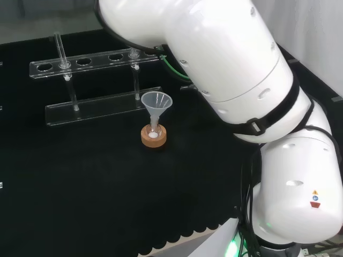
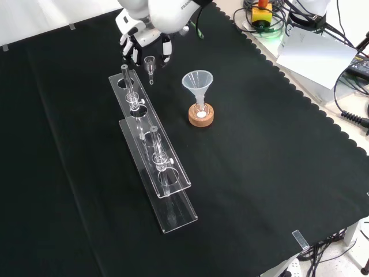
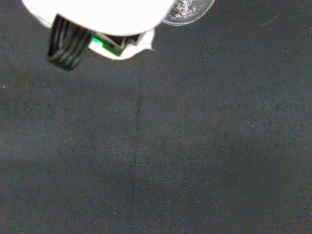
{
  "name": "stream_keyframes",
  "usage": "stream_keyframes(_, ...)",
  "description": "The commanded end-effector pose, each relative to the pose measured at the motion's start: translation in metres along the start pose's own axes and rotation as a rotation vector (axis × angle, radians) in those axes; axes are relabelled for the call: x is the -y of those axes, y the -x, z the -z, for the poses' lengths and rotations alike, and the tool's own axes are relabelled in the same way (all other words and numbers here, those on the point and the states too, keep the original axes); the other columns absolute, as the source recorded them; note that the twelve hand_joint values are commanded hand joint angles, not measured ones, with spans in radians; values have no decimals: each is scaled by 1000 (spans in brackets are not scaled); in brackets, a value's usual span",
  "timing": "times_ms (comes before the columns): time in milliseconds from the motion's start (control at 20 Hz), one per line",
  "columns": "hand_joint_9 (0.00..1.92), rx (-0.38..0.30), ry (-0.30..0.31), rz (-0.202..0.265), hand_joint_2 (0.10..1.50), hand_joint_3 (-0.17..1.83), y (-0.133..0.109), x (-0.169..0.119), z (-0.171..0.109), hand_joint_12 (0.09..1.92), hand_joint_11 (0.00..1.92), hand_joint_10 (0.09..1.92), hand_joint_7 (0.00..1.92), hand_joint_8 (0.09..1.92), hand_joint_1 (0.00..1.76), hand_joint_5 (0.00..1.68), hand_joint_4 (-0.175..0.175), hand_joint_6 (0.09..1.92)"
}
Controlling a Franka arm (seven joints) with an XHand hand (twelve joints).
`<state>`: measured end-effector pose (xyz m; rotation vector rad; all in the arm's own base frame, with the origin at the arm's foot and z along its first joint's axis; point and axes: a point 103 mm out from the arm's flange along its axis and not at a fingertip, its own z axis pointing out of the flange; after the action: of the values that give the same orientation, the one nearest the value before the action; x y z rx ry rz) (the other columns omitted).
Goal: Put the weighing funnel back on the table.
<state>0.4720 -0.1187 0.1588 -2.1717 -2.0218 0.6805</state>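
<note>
Black cloth sits bare right under the hand (image 2: 142,40). Its curled fingers pinch the weighing funnel (image 2: 150,61) just below the palm, stem pointing down, so lowering straight down looks like the move.

The head camera is sitting behind and above the arm's base, looking over the arm links (image 1: 241,80) down at the black cloth (image 1: 80,203). The front camera is facing the arm, looking down on the cloth from farther off. Both are taking in the funnel (image 1: 156,101), its cork ring (image 1: 154,137) and the tube rack (image 1: 96,110). The wrist camera is hanging close over the cloth, catching the hand (image 3: 97,9) and the weighing funnel (image 3: 187,12), which the front view is also showing.
</note>
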Motion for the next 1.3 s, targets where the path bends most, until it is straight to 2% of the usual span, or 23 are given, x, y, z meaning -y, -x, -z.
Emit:
stream_keyframes(50, 888, -10, -9, 14, 607, 791, -2, -11, -15, 1228, 521, 409, 506, 597, 1115, 1219, 175, 832)
stream_keyframes(700, 878, -50, -38, 7, 607, 792, -1, -23, -46, 1235, 512, 412, 502, 597, 1115, 1217, 175, 838)
stream_keyframes(850, 877, -70, -36, 14, 607, 792, 12, -25, -50, 1236, 511, 413, 500, 597, 1115, 1216, 175, 839)
stream_keyframes(1100, 875, -56, -37, 11, 608, 792, 4, -29, -53, 1238, 510, 415, 500, 598, 1114, 1215, 175, 841)
stream_keyframes(1200, 874, -74, -33, 9, 608, 792, 11, -29, -55, 1239, 510, 416, 500, 599, 1114, 1214, 175, 842)
stream_keyframes(1300, 873, -55, -36, 0, 608, 792, 10, -31, -56, 1240, 509, 416, 501, 599, 1114, 1214, 175, 843)
